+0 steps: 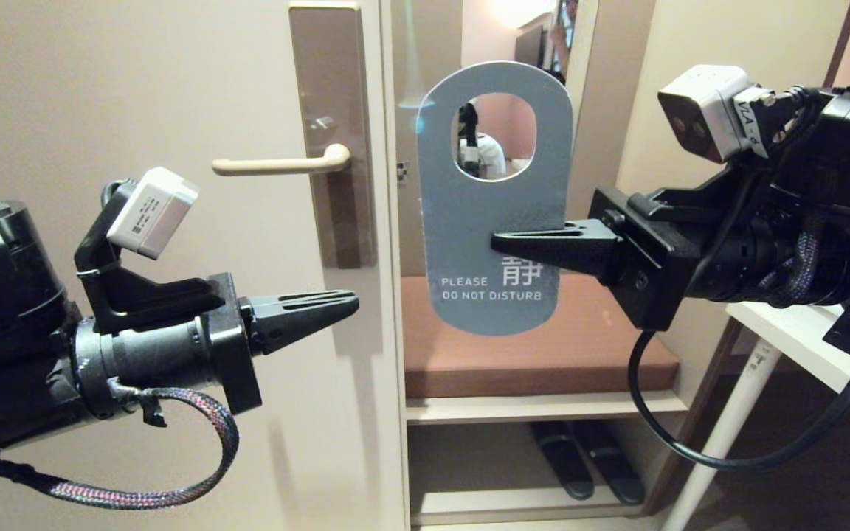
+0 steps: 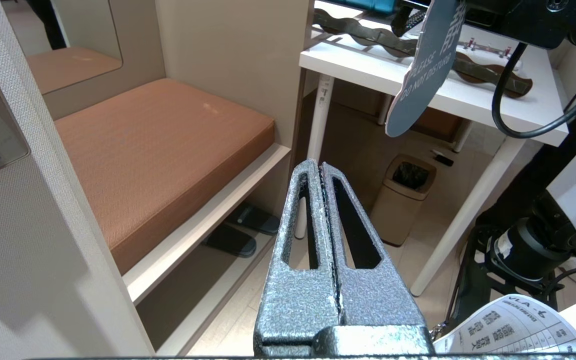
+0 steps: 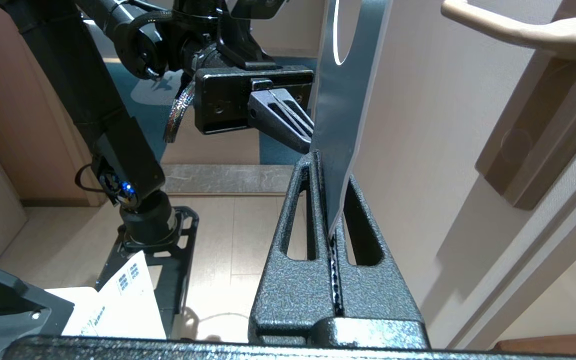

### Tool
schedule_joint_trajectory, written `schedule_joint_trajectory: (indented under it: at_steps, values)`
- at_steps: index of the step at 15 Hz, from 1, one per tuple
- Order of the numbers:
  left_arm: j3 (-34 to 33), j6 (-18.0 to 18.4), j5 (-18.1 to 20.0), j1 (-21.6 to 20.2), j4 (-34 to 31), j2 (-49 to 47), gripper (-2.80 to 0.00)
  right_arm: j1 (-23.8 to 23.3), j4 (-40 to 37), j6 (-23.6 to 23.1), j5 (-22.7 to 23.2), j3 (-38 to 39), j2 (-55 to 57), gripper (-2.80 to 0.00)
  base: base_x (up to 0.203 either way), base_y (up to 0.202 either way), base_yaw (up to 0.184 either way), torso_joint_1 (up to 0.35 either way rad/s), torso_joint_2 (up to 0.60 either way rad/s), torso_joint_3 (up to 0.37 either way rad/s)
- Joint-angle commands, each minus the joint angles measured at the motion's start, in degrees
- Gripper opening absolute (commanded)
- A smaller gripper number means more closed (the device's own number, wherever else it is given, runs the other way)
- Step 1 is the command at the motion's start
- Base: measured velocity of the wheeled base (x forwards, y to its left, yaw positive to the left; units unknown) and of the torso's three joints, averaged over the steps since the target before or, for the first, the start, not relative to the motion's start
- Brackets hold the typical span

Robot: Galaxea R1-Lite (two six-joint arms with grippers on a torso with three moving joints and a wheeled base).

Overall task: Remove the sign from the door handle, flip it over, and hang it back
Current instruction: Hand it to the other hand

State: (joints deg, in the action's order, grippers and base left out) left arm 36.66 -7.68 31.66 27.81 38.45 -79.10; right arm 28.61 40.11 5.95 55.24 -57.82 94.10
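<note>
The sign hangs upright in the air to the right of the door edge, its blue-grey "do not disturb" face toward me and its oval hole on top. My right gripper is shut on the sign's right edge at mid-height; in the right wrist view the sign is pinched between the fingers. The beige door handle on its brown plate is bare, left of the sign. My left gripper is shut and empty, below the handle and left of the sign's lower end.
A niche with a brown cushioned bench and slippers beneath lies beyond the door edge. A white table stands at the right, with a small waste bin on the floor near it.
</note>
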Motion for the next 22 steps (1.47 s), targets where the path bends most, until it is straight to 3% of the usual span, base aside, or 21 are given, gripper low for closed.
schedule_joint_trajectory:
  at_steps: [1,2,3,22]
  values:
    - [-0.09,-0.05,0.16,0.14,0.22,0.09,-2.8,0.04,0.23,-0.06,0.31,0.58,0.03,-2.8,0.0,0.0,0.0,0.0,0.0,0.0]
    - [-0.09,-0.05,0.16,0.14,0.31,0.0,-2.8,0.04,0.23,-0.06,0.39,0.94,-0.06,-2.8,0.0,0.0,0.0,0.0,0.0,0.0]
    - [-0.09,-0.05,0.16,0.14,0.31,0.0,0.0,0.04,0.23,-0.15,0.4,1.13,-0.06,-2.8,0.0,0.0,0.0,0.0,0.0,0.0]
    - [0.34,-0.41,0.18,7.36,4.09,-0.88,0.0,4.26,1.68,0.1,0.4,0.42,0.98,-2.8,0.0,0.0,0.0,0.0,0.0,0.0]
